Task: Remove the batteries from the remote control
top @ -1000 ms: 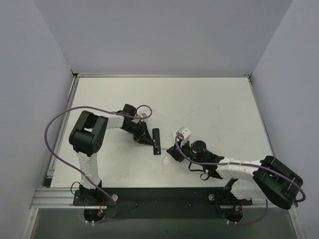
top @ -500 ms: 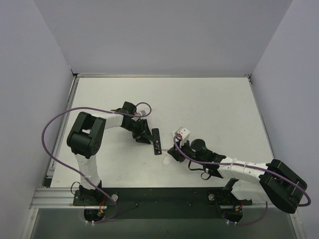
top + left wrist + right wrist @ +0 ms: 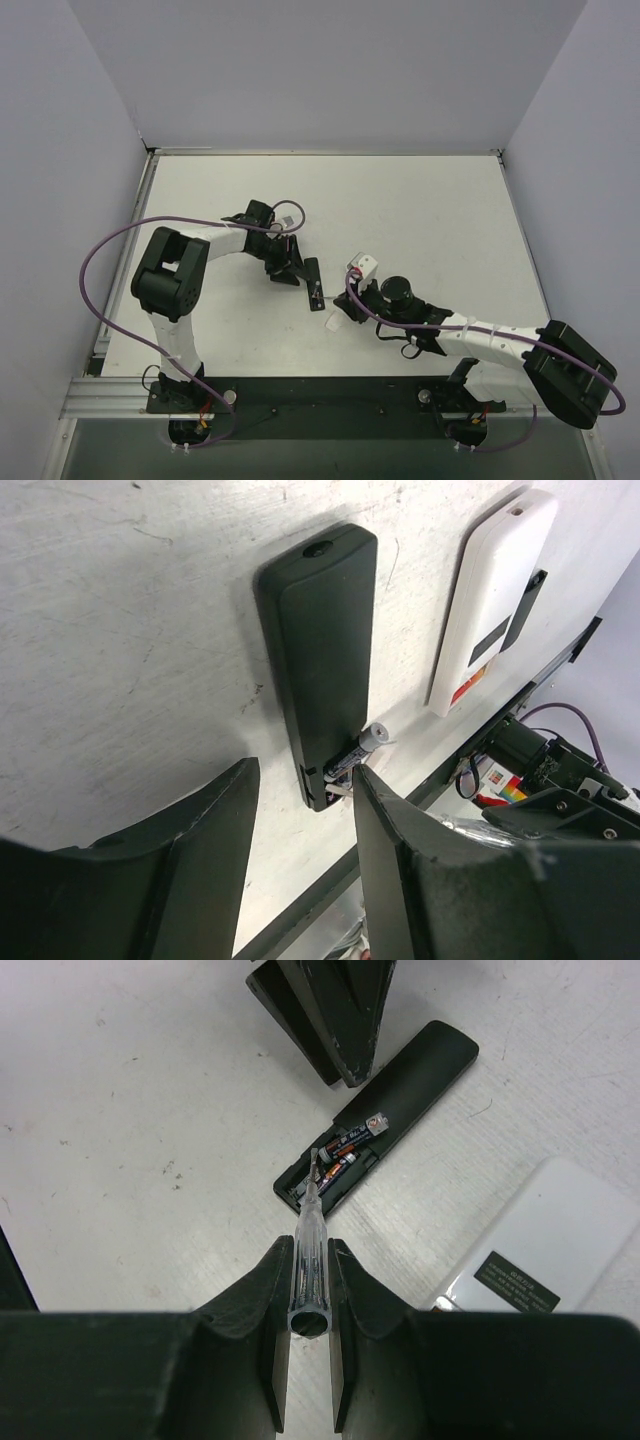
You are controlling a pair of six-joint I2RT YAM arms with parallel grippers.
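Right gripper (image 3: 308,1260) is pinching a clear rod (image 3: 313,1200), its tip reaching straight ahead into the remote's (image 3: 420,1075) open bay, where two batteries (image 3: 350,1145) are lying, one tilting up. Left gripper (image 3: 303,780), jaws spread, is hovering just beside the remote's far edge; contact is unclear. A white device (image 3: 540,1240) is lying right of the right jaws, cut off; bare table (image 3: 120,1110) is lying left.

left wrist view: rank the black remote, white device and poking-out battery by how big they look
1. black remote
2. white device, close behind; it lies farther from the camera
3. battery, clearly smallest
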